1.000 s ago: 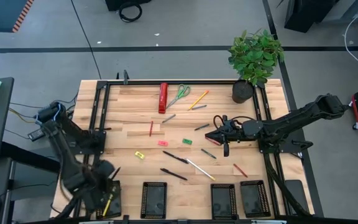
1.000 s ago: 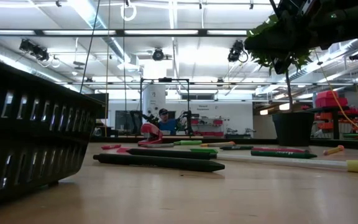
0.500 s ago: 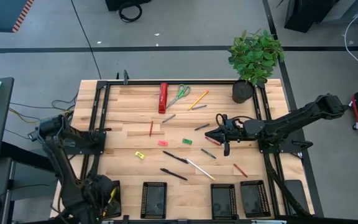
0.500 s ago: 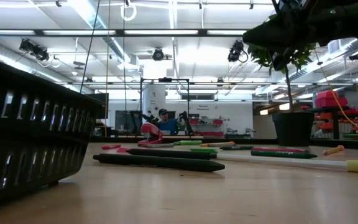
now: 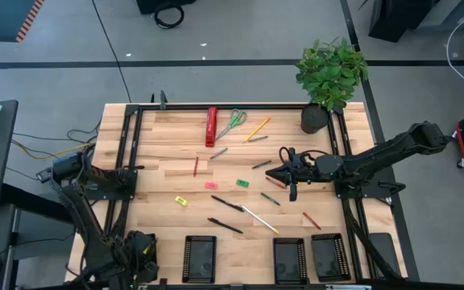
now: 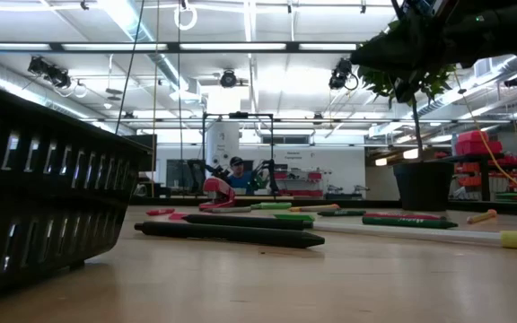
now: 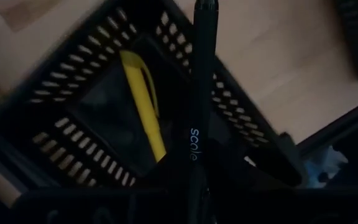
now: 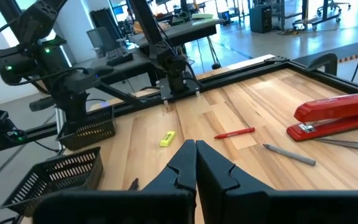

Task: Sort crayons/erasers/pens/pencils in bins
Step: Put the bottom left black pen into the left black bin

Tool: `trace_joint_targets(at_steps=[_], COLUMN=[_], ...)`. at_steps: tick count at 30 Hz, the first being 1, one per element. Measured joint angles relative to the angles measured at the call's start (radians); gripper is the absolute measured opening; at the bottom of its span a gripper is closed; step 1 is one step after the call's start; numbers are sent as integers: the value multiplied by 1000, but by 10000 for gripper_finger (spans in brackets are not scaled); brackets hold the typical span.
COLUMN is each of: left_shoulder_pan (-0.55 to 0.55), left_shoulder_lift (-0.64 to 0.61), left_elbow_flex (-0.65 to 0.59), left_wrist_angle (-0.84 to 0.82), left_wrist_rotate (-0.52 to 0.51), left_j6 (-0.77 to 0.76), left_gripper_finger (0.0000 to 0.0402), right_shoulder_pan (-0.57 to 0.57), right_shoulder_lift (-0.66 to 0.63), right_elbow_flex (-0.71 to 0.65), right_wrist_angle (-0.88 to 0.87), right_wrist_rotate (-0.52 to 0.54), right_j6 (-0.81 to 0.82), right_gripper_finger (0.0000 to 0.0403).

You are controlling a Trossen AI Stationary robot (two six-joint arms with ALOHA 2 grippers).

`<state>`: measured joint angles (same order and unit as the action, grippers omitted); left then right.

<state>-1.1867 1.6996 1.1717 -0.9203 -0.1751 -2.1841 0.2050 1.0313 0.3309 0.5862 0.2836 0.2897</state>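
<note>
Left gripper (image 5: 139, 256) low over leftmost bin (image 7: 73, 118) at table's near left corner, fingers pinching black pen (image 7: 199, 93) roughly level above it; yellow pen (image 7: 143, 102) lies inside bin. Three more bins (image 5: 200, 258) along near edge. Loose pens, pencils, crayons, erasers (image 5: 180, 200) scattered mid-table. Right gripper (image 5: 274, 175) hovers right of centre, fingers pressed together, holding nothing. Red stapler (image 5: 211, 126) near far edge.

Black pen (image 7: 199, 124) above bin (image 7: 61, 112) holding yellow pen (image 7: 143, 99).
</note>
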Motion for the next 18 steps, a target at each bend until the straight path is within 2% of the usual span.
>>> trace_joint_targets(at_steps=[8,18], left_shoulder_pan=[-23,-44], left_shoulder_lift=[38,42], left_elbow_flex=[0,0], left_wrist_angle=[3,-28], left_wrist_rotate=[16,-16], left_j6=[-3,17], left_gripper_finger=[48,79], right_shoulder_pan=[0,0], right_shoulder_lift=[0,0], right_elbow_flex=[0,0], right_wrist_angle=[-11,9], right_wrist_rotate=[1,23], right_j6=[12,44], right_gripper_finger=[11,11])
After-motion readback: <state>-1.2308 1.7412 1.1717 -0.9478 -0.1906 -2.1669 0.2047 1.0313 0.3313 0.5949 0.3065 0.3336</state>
